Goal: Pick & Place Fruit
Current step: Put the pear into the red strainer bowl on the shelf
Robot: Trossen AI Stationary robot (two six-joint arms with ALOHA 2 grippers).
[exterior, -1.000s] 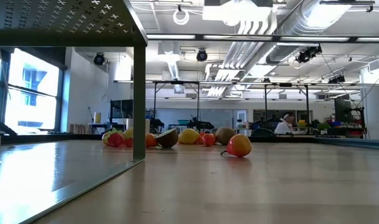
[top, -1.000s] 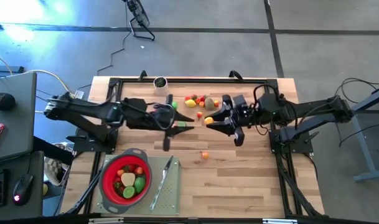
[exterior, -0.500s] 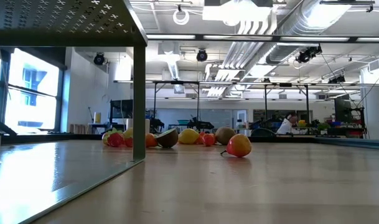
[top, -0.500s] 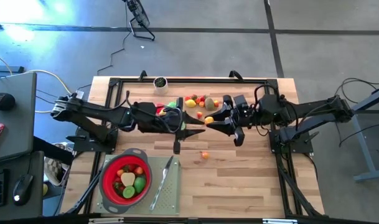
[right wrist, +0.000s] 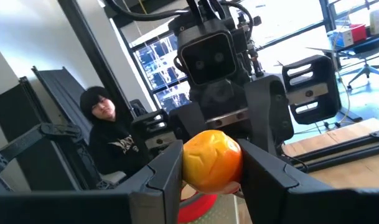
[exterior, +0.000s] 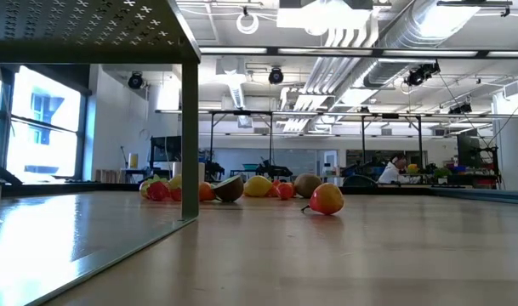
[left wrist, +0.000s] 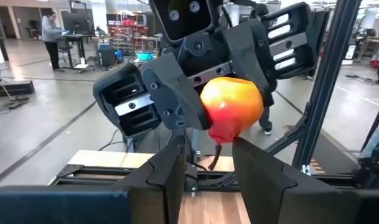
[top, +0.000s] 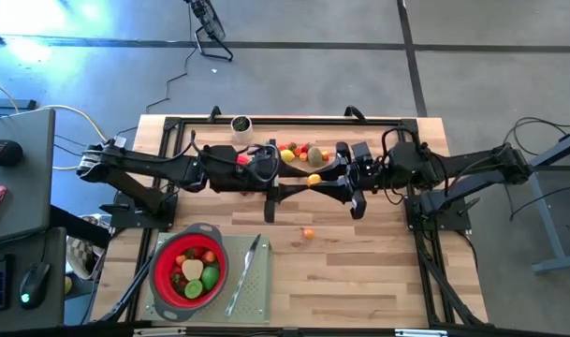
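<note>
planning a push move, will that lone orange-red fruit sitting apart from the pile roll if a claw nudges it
Probably yes. The lone orange-red fruit looks round and rests on a small patch of the smooth wooden table, so a nudge would likely send it rolling. Its short stem may make it wobble or curve. It seems rigid and glossy, so it could slip sideways from a glancing touch.

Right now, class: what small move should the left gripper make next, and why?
Probably close the left gripper on the orange fruit: the right gripper grips it over the table, and the left fingers flank it, apart.
</note>
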